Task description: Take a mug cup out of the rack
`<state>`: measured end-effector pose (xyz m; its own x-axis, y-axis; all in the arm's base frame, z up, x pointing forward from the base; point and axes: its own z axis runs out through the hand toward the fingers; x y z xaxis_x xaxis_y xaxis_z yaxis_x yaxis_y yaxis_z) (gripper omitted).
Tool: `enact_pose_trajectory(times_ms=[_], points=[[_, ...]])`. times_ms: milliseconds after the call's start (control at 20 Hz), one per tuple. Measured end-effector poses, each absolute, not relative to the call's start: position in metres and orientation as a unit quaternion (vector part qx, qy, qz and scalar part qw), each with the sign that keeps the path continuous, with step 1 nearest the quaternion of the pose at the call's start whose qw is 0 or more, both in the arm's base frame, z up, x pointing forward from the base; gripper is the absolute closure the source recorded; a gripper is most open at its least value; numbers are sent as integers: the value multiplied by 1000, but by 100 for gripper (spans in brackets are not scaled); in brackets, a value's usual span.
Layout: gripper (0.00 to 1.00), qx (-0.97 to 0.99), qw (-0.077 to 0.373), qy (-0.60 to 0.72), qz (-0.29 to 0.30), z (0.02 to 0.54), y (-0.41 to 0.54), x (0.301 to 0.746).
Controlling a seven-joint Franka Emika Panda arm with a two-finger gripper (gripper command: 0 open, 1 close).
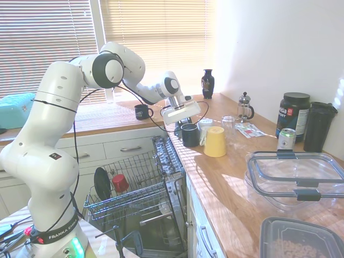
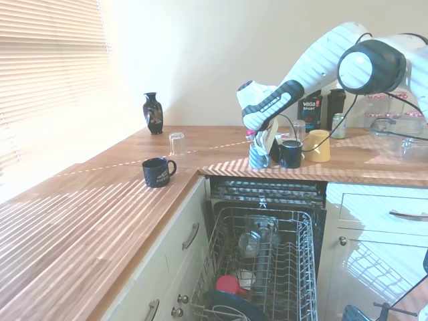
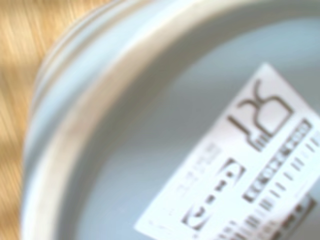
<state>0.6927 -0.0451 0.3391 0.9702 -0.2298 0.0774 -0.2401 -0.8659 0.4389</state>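
**Dark mug out on the counter, pincer low beside it**

First exterior view: the small glossy navy mug cup (image 1: 189,134) stands upright on the wooden counter (image 1: 231,177), just beside a pale blue-grey cup (image 1: 205,130) and near an upturned yellow mug (image 1: 215,142). The pincer (image 1: 183,121) hangs low over the pale cup beside the navy mug; its fingers are hidden behind the white wrist block, so I cannot tell whether they are apart or together, nor whether they touch anything. The large grey wire dishwasher rack (image 1: 134,193) sits pulled out below the counter edge, well apart from the navy mug, with a small red cup (image 1: 120,183) and a dark plate (image 1: 102,184) in it.

Second exterior view: from the opposite side the navy mug (image 2: 291,153) sits on the counter between the pale cup (image 2: 259,156) and the yellow mug (image 2: 318,145), and the rack (image 2: 264,267) is seen from above. A black mug with white print (image 2: 158,172) stands well apart from the navy mug, nearer the window.

Wrist view: only the blurred underside of a pale vessel (image 3: 150,140) with a printed white label (image 3: 240,165). It suggests the wrist is over the pale cup.

Judging by this, the mug is already out; the next move likely calls for lifting the arm straight up without knocking the close-packed cups.
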Motion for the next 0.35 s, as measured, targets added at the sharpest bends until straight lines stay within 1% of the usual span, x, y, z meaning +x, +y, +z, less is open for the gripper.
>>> enact_pose_trajectory(times_ms=[150, 350], points=[[0, 965, 228, -127, 22, 353, -50, 692], [0, 965, 219, -137, 48, 407, -53, 677]])
